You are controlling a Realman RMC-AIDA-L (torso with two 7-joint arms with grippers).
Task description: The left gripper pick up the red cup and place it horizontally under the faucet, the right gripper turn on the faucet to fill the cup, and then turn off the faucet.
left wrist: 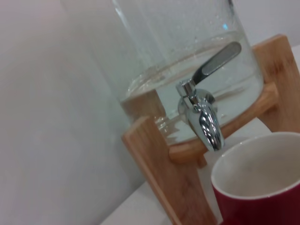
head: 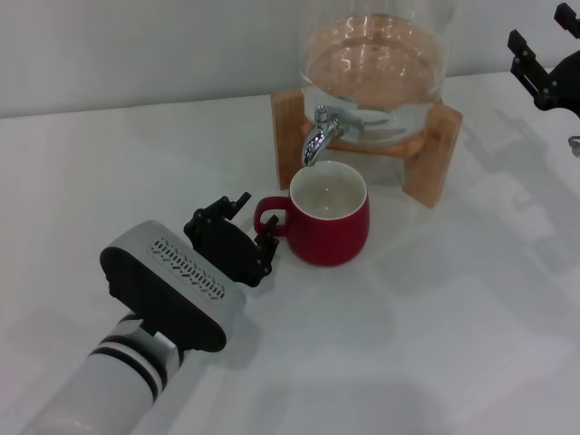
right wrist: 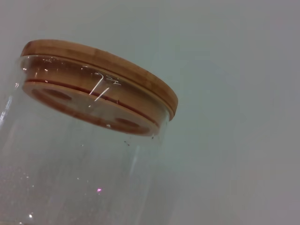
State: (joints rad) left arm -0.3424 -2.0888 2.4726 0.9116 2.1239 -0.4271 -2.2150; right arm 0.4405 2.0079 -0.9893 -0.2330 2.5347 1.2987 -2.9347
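Observation:
The red cup (head: 328, 217) stands upright on the white table, its white inside right under the faucet (head: 319, 136). The faucet is a chrome spigot on the glass jar (head: 373, 54) in a wooden stand (head: 433, 163). My left gripper (head: 256, 217) is at the cup's handle (head: 265, 210), open, with one finger on each side of the loop. My right gripper (head: 542, 34) hangs open in the air at the far right, well away from the faucet. The left wrist view shows the faucet (left wrist: 206, 119), its lever handle (left wrist: 218, 61) and the cup's rim (left wrist: 262, 159).
The jar holds water low down. Its wooden lid (right wrist: 101, 79) shows in the right wrist view. The white table (head: 453, 344) stretches in front of and beside the cup. A plain wall stands behind the stand.

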